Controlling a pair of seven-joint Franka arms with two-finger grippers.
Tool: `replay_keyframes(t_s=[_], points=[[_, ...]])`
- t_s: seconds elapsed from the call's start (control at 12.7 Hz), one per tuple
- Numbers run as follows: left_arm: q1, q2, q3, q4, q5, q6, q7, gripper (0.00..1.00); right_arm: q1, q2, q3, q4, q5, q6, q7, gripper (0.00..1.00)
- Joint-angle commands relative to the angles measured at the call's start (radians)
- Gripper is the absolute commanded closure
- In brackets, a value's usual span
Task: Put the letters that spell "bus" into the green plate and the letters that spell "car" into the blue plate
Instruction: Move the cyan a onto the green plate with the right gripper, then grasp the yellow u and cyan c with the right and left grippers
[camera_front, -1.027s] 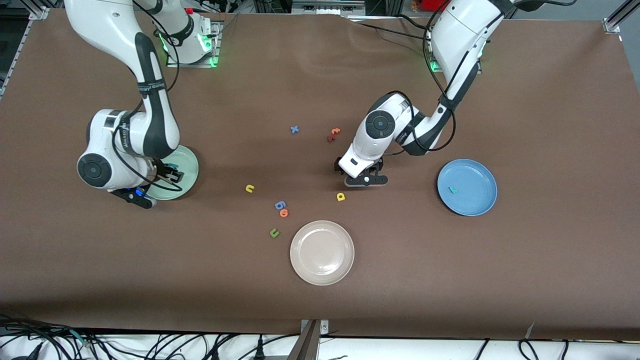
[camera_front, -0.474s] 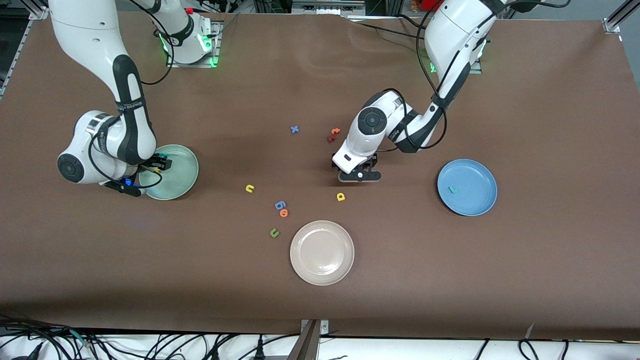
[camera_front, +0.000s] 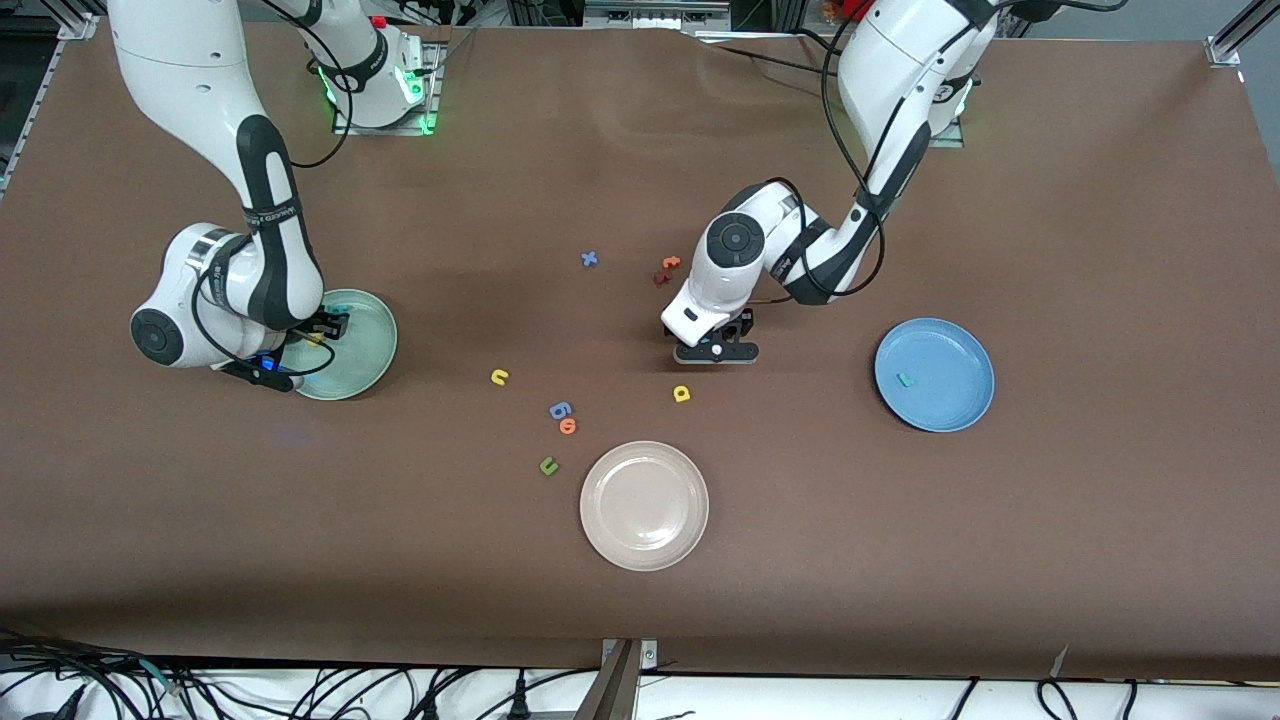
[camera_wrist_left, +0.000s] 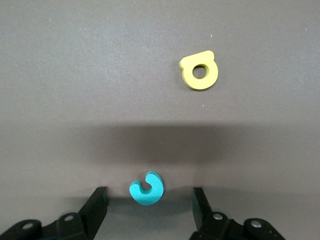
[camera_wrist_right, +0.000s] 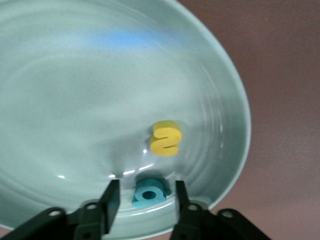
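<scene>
The green plate (camera_front: 365, 345) sits toward the right arm's end of the table. Inside it lie a yellow "s" (camera_wrist_right: 165, 138) and a teal "b" (camera_wrist_right: 149, 192). The right gripper (camera_wrist_right: 144, 200) hangs low over the plate with its fingers (camera_wrist_right: 111, 200) parted on either side of the "b", not touching it; the letter rests on the plate, apparently just let go there. The yellow "u" (camera_front: 499, 377), judged the last letter of "bus", lies on the bare table between the green plate and the middle.

The blue plate (camera_front: 950, 400) sits toward the left arm's end and holds one small teal letter (camera_front: 904, 380), too small to read. The left gripper (camera_wrist_left: 149, 205) is down over the table near the middle, fingers (camera_wrist_left: 96, 206) apart, with a teal "c" (camera_wrist_left: 146, 188) between them and untouched, placed as if for a pinch. The yellow "a" (camera_wrist_left: 199, 72) lies near it on the cloth.

Also on the table are a cream-white plate (camera_front: 644, 505), nearest the front camera, a blue letter (camera_front: 560, 409) touching an orange one (camera_front: 568, 425), a green "u" (camera_front: 548, 465), a blue "x" (camera_front: 589, 259), and a dark red letter (camera_front: 661, 277) beside an orange one (camera_front: 671, 263).
</scene>
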Motion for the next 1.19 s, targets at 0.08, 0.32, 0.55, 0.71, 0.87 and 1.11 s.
replay_keyframes(t_s=[0.08,0.32,0.55,0.71,0.87,1.11], points=[[-0.021,0.010,0.019,0.044,0.035,-0.046,-0.027,0.35,0.021,-0.046,-0.001,0.039,0.024,-0.017,0.021,0.01],[-0.021,0.010,0.019,0.045,0.035,-0.046,-0.028,0.44,0.102,-0.063,-0.003,0.125,0.022,-0.049,0.212,0.01],[-0.021,0.011,0.019,0.045,0.035,-0.046,-0.028,0.51,0.220,-0.050,-0.003,0.192,0.016,-0.011,0.410,0.01],[-0.021,0.016,0.019,0.044,0.035,-0.046,-0.028,0.55,0.289,-0.029,-0.001,0.192,0.016,0.087,0.504,0.01],[-0.021,0.016,0.019,0.044,0.035,-0.046,-0.028,0.63,0.347,0.002,0.000,0.192,0.017,0.160,0.604,0.02],[-0.021,0.016,0.019,0.044,0.035,-0.046,-0.028,0.70,0.403,0.038,0.011,0.183,0.022,0.262,0.707,0.02]])
